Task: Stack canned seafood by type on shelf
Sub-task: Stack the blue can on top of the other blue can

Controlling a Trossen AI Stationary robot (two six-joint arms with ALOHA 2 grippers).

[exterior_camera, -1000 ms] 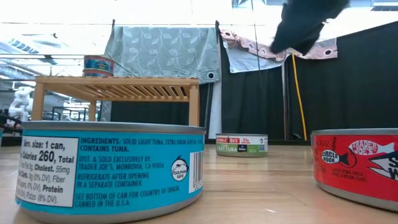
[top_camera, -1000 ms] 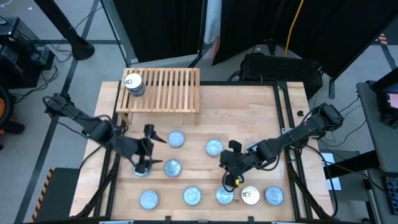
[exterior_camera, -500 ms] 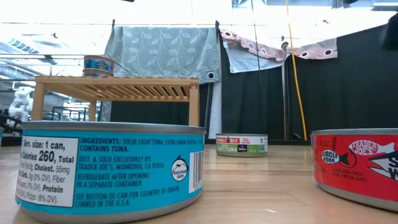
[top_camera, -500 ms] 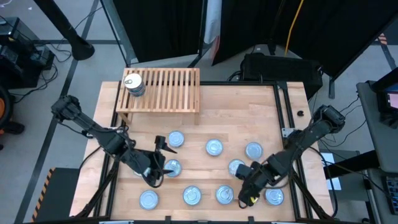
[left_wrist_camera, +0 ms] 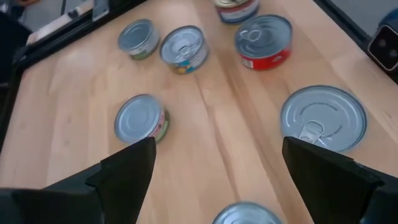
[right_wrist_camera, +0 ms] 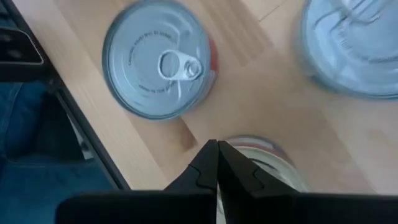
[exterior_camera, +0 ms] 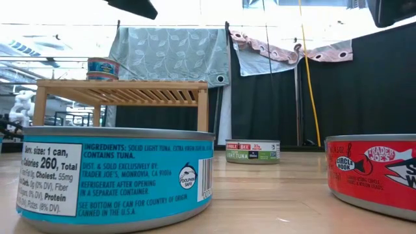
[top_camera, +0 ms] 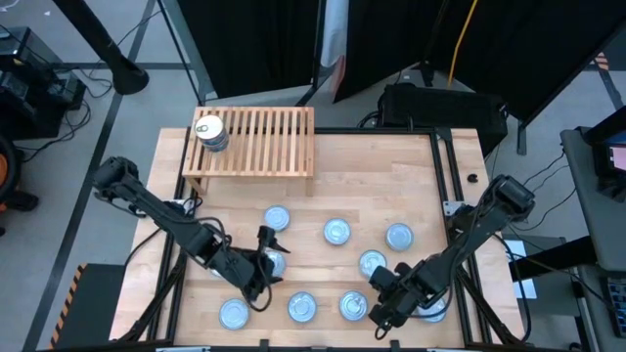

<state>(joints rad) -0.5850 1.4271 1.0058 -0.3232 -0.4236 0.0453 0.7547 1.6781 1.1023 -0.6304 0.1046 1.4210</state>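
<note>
Two stacked tins are all you have on the shelf (top_camera: 259, 142), at the upper left of the overhead frame; every other tin is down on the table (top_camera: 391, 176), in a loose scatter across the middle and bottom. Over the last second your left pincer (top_camera: 262, 272) has slid rightward along the lower left of the frame and now hangs low beside a silvery tin (top_camera: 273, 261). Its fingers are spread wide with nothing between them, so it came away empty. In the left wrist view that pincer (left_wrist_camera: 217, 180) frames a tin (left_wrist_camera: 245, 213) at the bottom edge, which lies roughly between the two fingers but apart from both. Farther right, your right pincer (top_camera: 383, 311) has dropped from mid-table to the bottom edge. It sits over the spot where the cream-topped tin (right_wrist_camera: 261, 155) lay, with its fingers pressed together and gripping nothing. Its wrist view shows the closed tips just above that tin's rim, with a ring-pull tin (right_wrist_camera: 158, 65) beside them. Both arms have only repositioned, so the stacking is no further along. The left looks the readier of the two for your next pick.
</note>
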